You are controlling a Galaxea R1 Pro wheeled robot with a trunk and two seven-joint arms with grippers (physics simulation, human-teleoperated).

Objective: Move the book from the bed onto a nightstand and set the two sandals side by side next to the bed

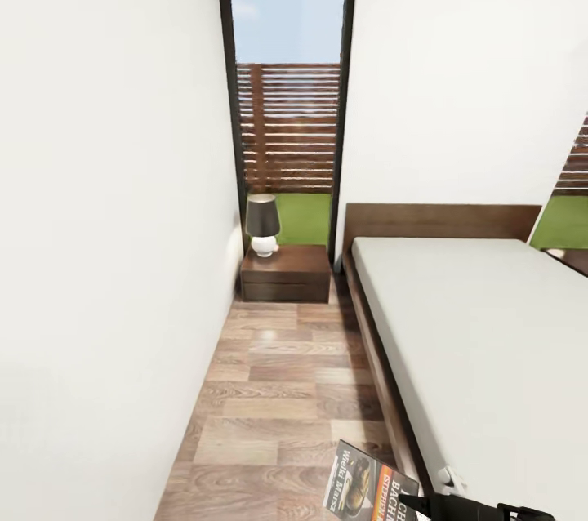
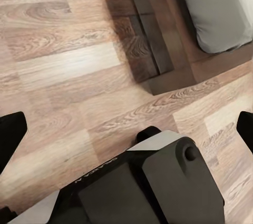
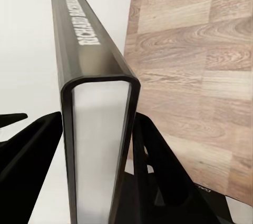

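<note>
Right pincer pinches the thin dark "Bachman" paperback, spine pointing ahead along bare wood-plank floor toward the dark-brown nightstand; left pincer seems spread.

Book cut off by head view's bottom edge; bed cropped at right.

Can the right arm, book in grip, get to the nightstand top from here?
Probably not yet. The right gripper holds the book near the bed's foot, while the nightstand stands off by the window. The floor between looks open; a lamp takes its left part.
</note>
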